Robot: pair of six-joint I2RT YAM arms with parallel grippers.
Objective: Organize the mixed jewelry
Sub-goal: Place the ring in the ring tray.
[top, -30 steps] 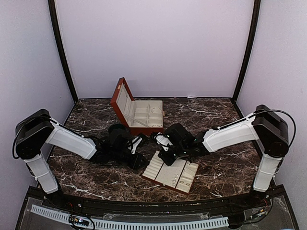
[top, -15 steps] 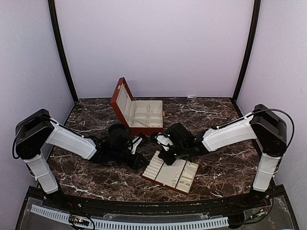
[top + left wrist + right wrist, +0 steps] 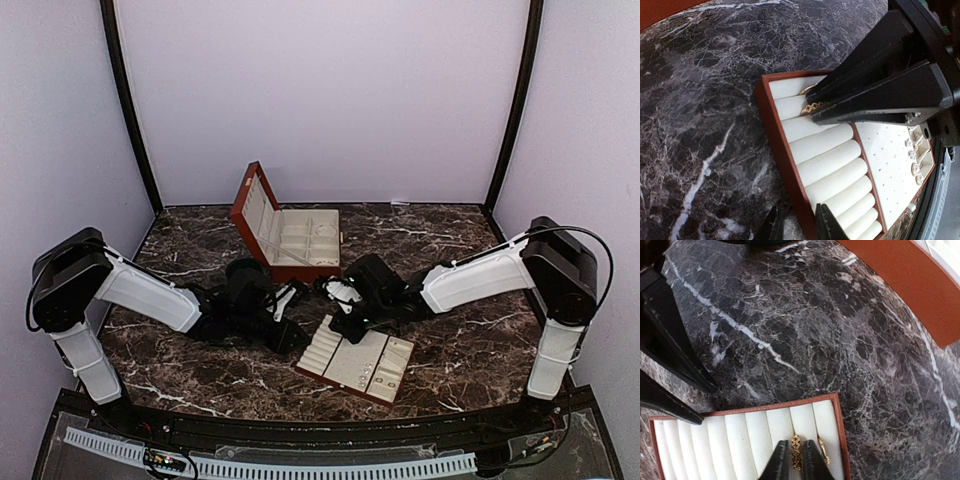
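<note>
The flat cream slotted tray (image 3: 392,352) lies at centre front. My right gripper (image 3: 796,462) is over its far corner, slightly open around a gold patterned ring (image 3: 796,456) standing in a slot between two rolls. In the left wrist view that ring (image 3: 813,107) shows at the right gripper's tips. A second thin gold ring (image 3: 823,452) sits in the end slot beside it. Small pale studs (image 3: 913,155) sit in the tray's flat dotted part. My left gripper (image 3: 799,226) straddles the tray's red-brown rim (image 3: 785,150), one finger outside on the marble and one on the rolls.
The red-brown box with cream lining (image 3: 300,238) stands open behind the tray, its lid up at the left. Its side shows in the right wrist view (image 3: 910,287). Dark marble table (image 3: 460,345) lies all around. Both arms meet at the tray's left end.
My right gripper has opened slightly. My left arm and the tray have not visibly moved.
</note>
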